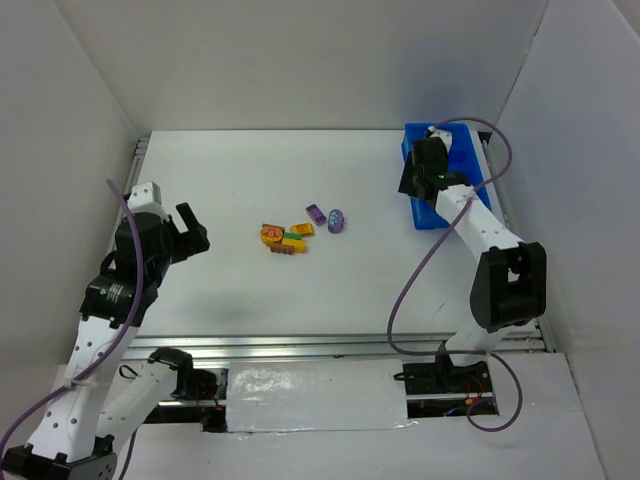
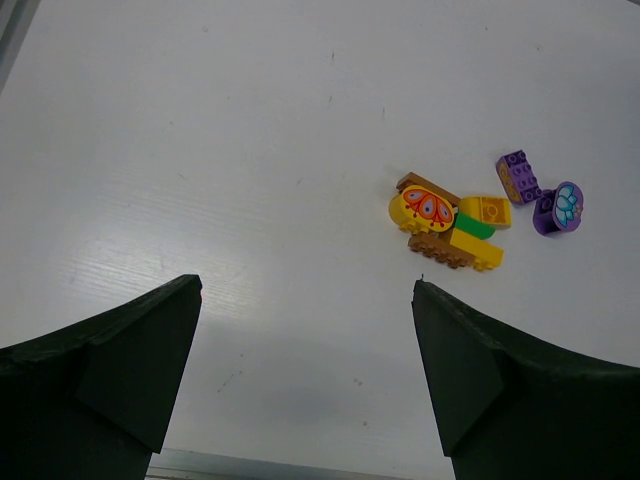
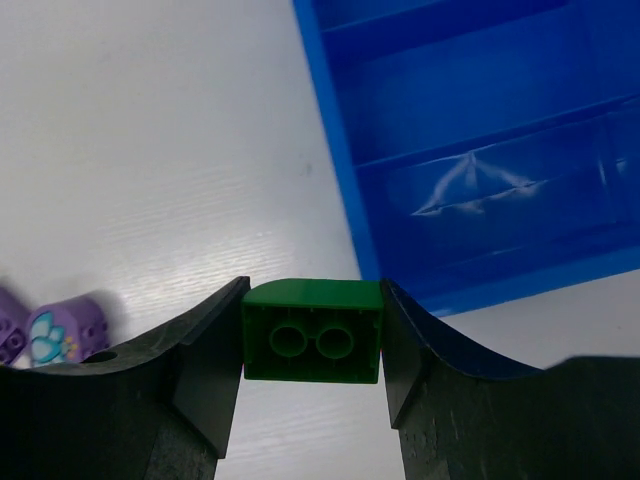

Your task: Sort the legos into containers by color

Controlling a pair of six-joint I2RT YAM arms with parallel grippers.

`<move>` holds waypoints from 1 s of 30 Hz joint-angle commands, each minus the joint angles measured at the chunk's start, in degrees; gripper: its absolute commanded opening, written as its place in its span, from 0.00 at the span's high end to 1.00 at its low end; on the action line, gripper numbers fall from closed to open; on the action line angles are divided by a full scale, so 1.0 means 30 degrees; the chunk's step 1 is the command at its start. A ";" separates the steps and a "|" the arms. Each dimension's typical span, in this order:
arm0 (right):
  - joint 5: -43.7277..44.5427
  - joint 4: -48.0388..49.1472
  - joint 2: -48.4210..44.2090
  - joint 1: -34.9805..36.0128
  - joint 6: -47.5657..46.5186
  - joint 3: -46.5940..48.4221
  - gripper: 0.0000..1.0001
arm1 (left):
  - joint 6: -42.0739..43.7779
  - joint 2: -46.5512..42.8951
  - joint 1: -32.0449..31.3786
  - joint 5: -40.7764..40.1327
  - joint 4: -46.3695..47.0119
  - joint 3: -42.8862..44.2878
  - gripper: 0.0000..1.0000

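Right wrist view: right tool (image 3: pixel 312 310) pinching a green brick (image 3: pixel 312 350) above the table (image 3: pixel 150 150), just beside the blue tray (image 3: pixel 340 180) rim. Left tool (image 2: pixel 305 330) spread wide, holding nothing. Remaining legos (image 2: pixel 450 225) clustered mid-table.

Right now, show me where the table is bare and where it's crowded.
Bare table lies between the left gripper and the brick cluster, and between the purple bricks and the blue tray. Crowded: the cluster itself.

Left arm (image 1: pixel 95 345) at seven o'clock and right arm (image 1: pixel 482 228) at four o'clock: white link shells, black joint housings, black wedge-shaped fingers (image 2: pixel 100 380), purple cables (image 1: pixel 412 280) trailing alongside.
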 commanded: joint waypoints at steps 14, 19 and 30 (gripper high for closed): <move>-0.0030 0.1597 0.2707 -0.4254 -0.0537 0.0984 1.00 | 0.0488 0.0810 -0.0728 0.0808 0.0834 0.0079 0.00; 0.0645 0.1657 0.3965 -0.4576 -0.0508 0.0897 0.97 | 0.0488 0.0868 -0.0991 0.0633 0.0746 0.0078 0.01; 0.0468 0.1685 0.3999 -0.4606 -0.0362 0.0927 0.45 | 0.0575 0.1015 -0.1285 0.0720 0.0804 0.0108 0.00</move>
